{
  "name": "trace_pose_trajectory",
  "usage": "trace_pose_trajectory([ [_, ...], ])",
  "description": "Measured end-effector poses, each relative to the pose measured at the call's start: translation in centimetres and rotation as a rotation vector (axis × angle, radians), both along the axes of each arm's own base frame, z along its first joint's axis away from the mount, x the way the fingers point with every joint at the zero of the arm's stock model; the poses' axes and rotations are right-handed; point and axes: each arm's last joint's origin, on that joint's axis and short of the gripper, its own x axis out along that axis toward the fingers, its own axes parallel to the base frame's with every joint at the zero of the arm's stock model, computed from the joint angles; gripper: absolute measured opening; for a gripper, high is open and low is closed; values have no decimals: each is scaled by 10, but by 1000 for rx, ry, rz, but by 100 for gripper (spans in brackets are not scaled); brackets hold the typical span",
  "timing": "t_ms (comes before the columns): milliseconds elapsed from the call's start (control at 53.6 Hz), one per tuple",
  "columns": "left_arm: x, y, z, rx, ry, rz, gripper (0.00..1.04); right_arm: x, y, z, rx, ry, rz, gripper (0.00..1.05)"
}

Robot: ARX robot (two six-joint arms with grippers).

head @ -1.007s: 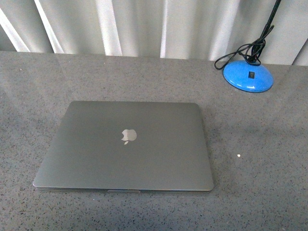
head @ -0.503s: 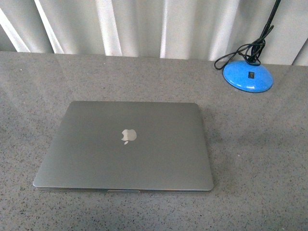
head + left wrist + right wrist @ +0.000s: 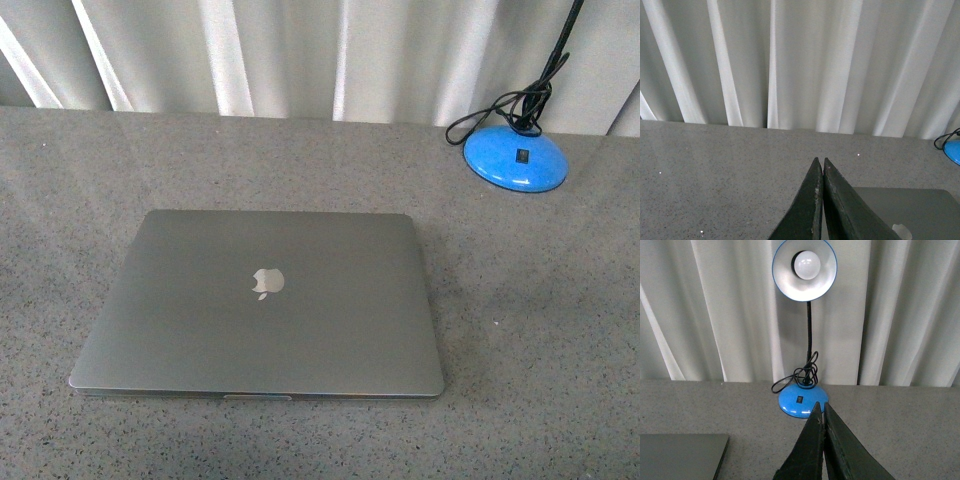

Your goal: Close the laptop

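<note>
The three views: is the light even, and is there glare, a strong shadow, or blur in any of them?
Front view: soft, even light; the laptop lid has a mild sheen, only a thin shadow along its near edge, all sharp. Left wrist view: the curtain is bright, the shut left gripper dark. Right wrist view: the lamp looks unlit; the right gripper is dark, slightly soft.

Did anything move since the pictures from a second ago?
No, nothing visibly changed. The laptop lies shut and flat on the grey table, just where it was, and the blue lamp with its black cord stands in the same far corner. Neither arm shows in the front view; in the wrist views the left gripper and the right gripper are both shut and hold nothing.
</note>
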Motion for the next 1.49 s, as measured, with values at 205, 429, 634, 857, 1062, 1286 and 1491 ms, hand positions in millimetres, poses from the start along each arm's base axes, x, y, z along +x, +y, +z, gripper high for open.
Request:
trace_pose_trajectory([
  [205, -6, 0, 0, 0, -2, 0, 4, -5, 0, 0, 0, -2, 0, 1],
  [429, -11, 0, 0, 0, -2, 0, 4, -10, 0, -1, 0, -2, 0, 1],
  [634, -23, 0, -3, 0, 0, -2, 4, -21, 0, -3, 1, 4, -1, 1],
  [857, -23, 0, -3, 0, 5, 0, 33, -21, 0, -3, 0, 4, -1, 16],
  [1062, -23, 0, -3, 0, 5, 0, 83, -21, 0, -3, 0, 4, -1, 66],
  [1286, -23, 0, -3, 2, 5, 0, 98, -21, 0, -3, 4, 4, -1, 95],
  [1491, -23, 0, -3, 2, 5, 0, 98, -21, 0, -3, 4, 4, -1, 95],
])
